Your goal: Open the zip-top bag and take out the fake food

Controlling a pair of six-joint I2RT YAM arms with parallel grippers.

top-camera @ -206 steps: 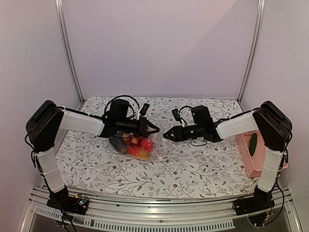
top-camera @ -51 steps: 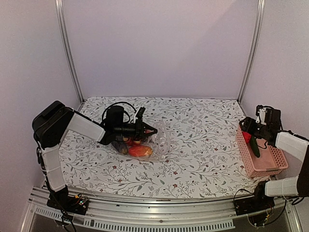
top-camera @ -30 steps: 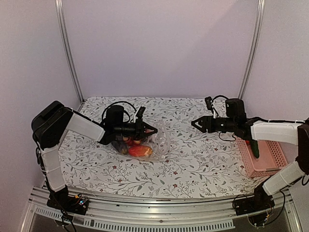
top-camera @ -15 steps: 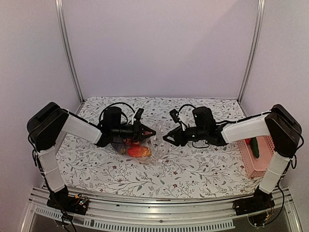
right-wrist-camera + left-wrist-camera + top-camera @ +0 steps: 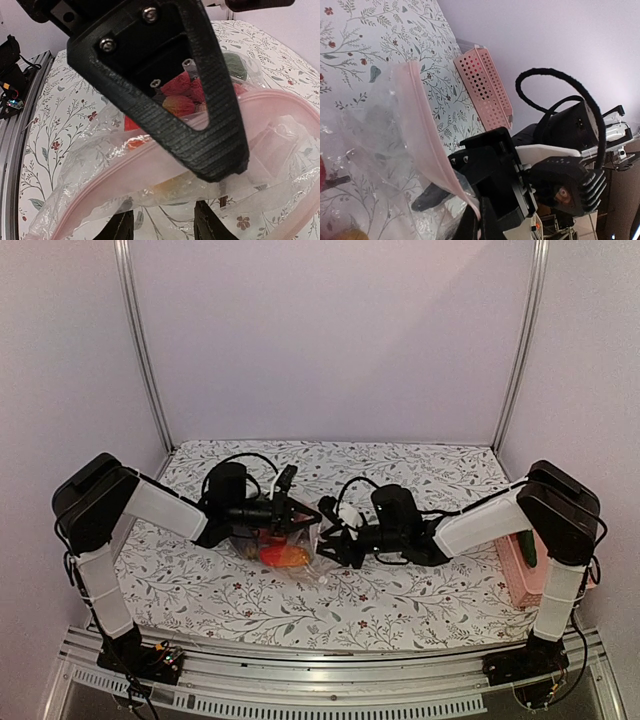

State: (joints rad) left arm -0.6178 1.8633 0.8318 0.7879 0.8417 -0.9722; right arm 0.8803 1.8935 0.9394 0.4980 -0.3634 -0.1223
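Observation:
The zip-top bag (image 5: 300,545) lies left of centre on the flowered cloth with its mouth turned to the right. It holds fake food (image 5: 283,556): an orange piece in front, and red pieces (image 5: 180,87) and a dark green one (image 5: 233,65) behind. My left gripper (image 5: 305,520) is shut on the bag's pink zip rim (image 5: 427,142); its fingers (image 5: 470,226) pinch the strip at the bottom of the left wrist view. My right gripper (image 5: 325,538) is open at the bag's mouth. Its fingertips (image 5: 120,227) straddle the lower rim (image 5: 125,172), touching nothing that I can see.
The pink mesh basket (image 5: 518,575) stands at the right edge of the table with a green cucumber (image 5: 526,547) in it; it also shows in the left wrist view (image 5: 485,85). The metal rail (image 5: 10,130) runs along the near edge. Cables loop over both wrists.
My right gripper has swung from over the pink basket leftward across the table to the bag's mouth. My left gripper has kept hold of the rim and shifted slightly.

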